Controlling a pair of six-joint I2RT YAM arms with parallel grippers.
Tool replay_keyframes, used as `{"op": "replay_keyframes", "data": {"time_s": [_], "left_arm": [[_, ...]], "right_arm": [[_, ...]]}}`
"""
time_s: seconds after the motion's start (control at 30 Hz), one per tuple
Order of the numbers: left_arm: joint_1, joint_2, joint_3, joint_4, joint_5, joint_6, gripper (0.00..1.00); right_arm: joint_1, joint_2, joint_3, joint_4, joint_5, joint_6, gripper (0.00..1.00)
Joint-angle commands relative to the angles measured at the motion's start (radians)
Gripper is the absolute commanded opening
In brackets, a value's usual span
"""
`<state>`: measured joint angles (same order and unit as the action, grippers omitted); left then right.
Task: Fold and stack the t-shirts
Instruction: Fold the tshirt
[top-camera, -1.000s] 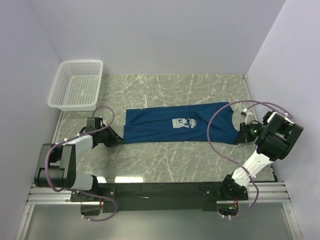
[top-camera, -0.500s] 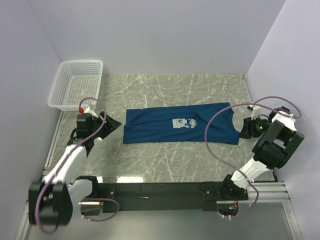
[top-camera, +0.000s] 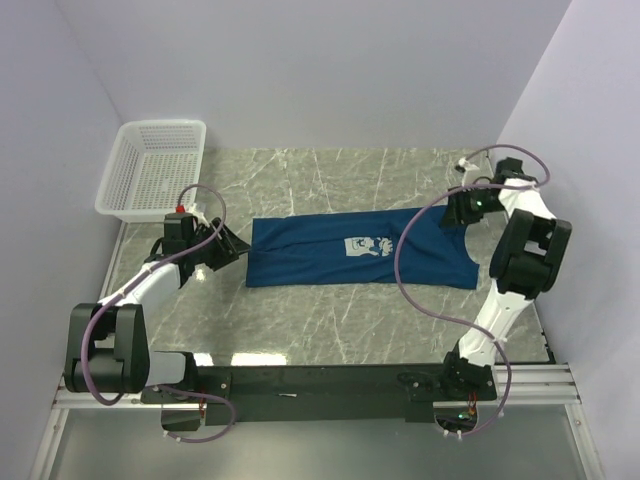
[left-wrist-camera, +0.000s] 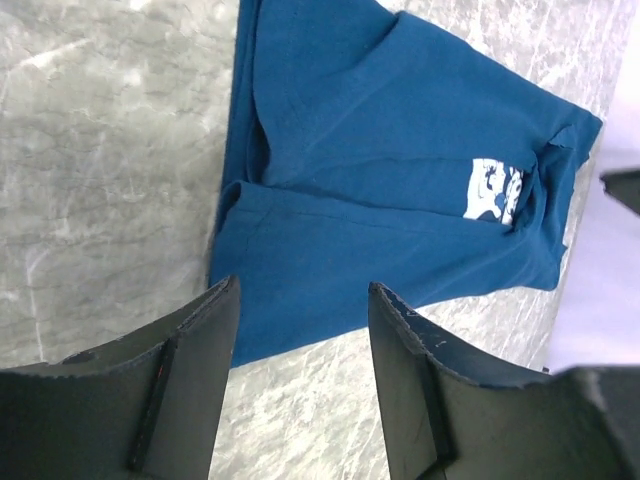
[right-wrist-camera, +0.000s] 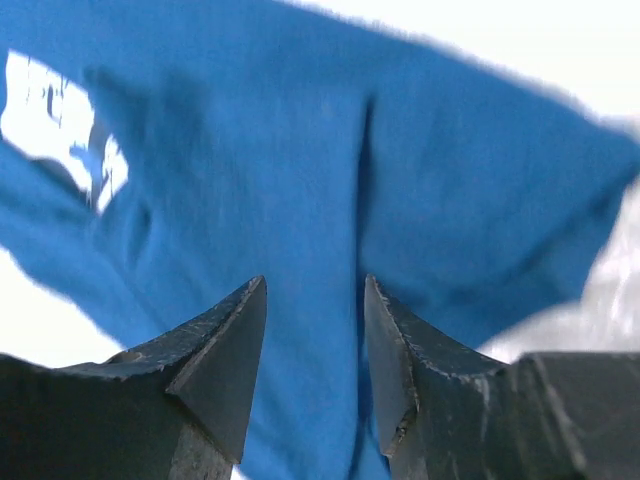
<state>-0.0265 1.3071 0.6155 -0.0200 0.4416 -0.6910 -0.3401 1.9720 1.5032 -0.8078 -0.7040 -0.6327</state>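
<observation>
Both have let go: the left gripper (top-camera: 226, 243) and right gripper (top-camera: 455, 211) now hang open and empty at either end of the t-shirt (top-camera: 360, 248), a long folded band mid-frame. The right one seems to have swung to the shirt's upper-right corner, probably to start the next fold.

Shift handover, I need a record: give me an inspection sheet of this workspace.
Surface: marbled grey-green table, nothing spilled seen.
Job's things: one dark blue t-shirt, folded lengthwise, lying flat, print up.
Clutter: white mesh basket at the far left corner.
End effectors: left end effector open beside the shirt's left end; right end effector open at its far right corner; neither holds anything.
Cables: a purple cable loops off each arm; the right one crosses the shirt in the top view.
Surroundings: plain pale walls.
</observation>
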Motion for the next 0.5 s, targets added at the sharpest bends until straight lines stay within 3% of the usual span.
{"op": "replay_keyframes", "data": {"time_s": [0.0,0.13,0.47], "left_arm": [[0.004,-0.038,0.009,0.023,0.046,0.03,0.59],[0.004,-0.097,0.013,-0.041,0.032,0.041,0.6],[0.008,-0.235,0.004,-0.12,0.006,0.05,0.62]], "right_arm": [[0.055,0.05,0.083,0.059,0.061,0.132,0.51],[0.078,0.14,0.221,0.021,0.081,0.172,0.5],[0.122,0.229,0.281,0.007,0.126,0.199,0.5]]}}
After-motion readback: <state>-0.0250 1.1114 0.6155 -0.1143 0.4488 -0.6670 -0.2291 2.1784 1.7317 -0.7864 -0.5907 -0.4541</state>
